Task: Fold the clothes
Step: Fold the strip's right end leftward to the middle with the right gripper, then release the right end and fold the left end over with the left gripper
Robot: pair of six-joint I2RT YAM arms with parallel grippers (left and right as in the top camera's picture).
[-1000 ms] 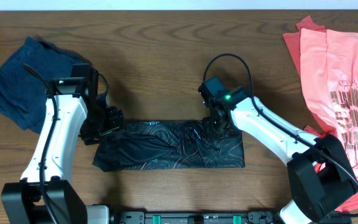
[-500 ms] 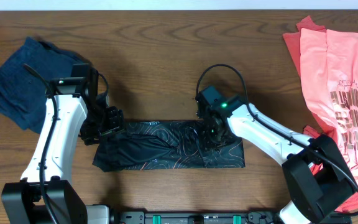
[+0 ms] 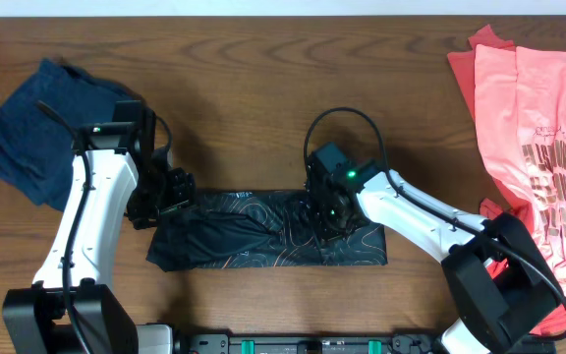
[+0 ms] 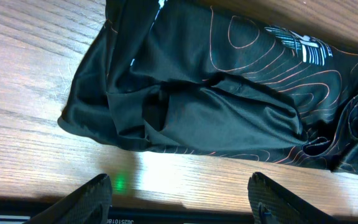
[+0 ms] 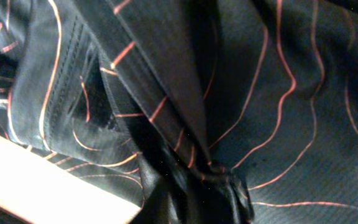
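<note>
The black jersey (image 3: 254,241) with orange contour lines lies as a long rumpled strip at the front middle of the table. My left gripper (image 3: 170,197) hovers at its left end. In the left wrist view the gripper (image 4: 185,199) is open and empty, with the jersey (image 4: 229,93) just beyond its fingertips. My right gripper (image 3: 326,214) is down on the jersey's right-of-middle part. In the right wrist view the jersey (image 5: 291,93) fills the frame and a bunched fold runs into the jaws (image 5: 210,186). The fingers themselves are hidden by cloth.
A dark navy garment (image 3: 28,128) lies crumpled at the back left. Coral-pink printed T-shirts (image 3: 529,128) are spread along the right edge. A black rail (image 3: 293,344) runs along the table's front edge just below the jersey.
My right gripper has moved down and toward the table's front, closing on a fold of the jersey. The left arm has not moved.
</note>
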